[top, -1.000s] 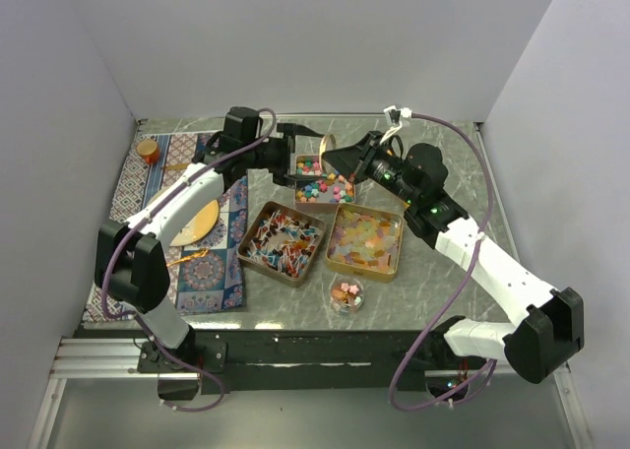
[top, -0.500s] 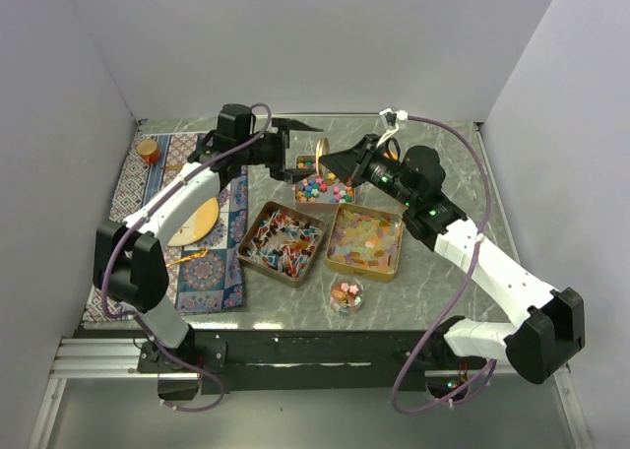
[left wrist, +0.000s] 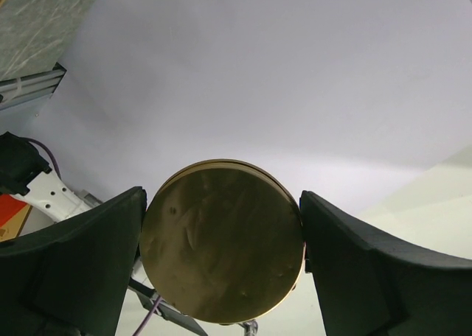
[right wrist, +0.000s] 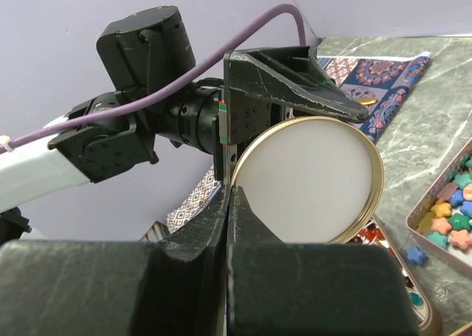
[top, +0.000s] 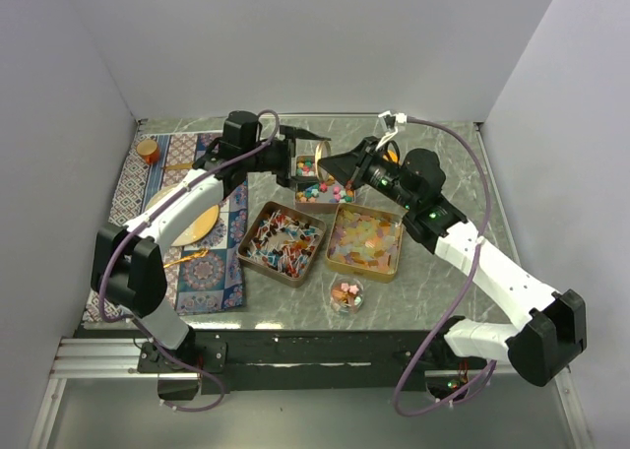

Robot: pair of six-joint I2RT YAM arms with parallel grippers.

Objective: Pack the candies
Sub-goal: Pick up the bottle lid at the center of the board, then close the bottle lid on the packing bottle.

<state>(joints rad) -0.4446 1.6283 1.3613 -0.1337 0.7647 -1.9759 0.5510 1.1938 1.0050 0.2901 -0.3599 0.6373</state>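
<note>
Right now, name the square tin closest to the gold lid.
The far tin of bright multicolour sweets, by the lid; the tins of wrapped sweets and yellow squares lie farther off.

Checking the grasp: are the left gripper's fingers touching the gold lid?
Touching. The left wrist view shows the lid pinched between both fingers, no gap either side.

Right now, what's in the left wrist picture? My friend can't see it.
A round gold lid is pinched between the two black fingers of the left hand. Behind it is a plain pale wall, with a corner of grey marbled table top left.
</note>
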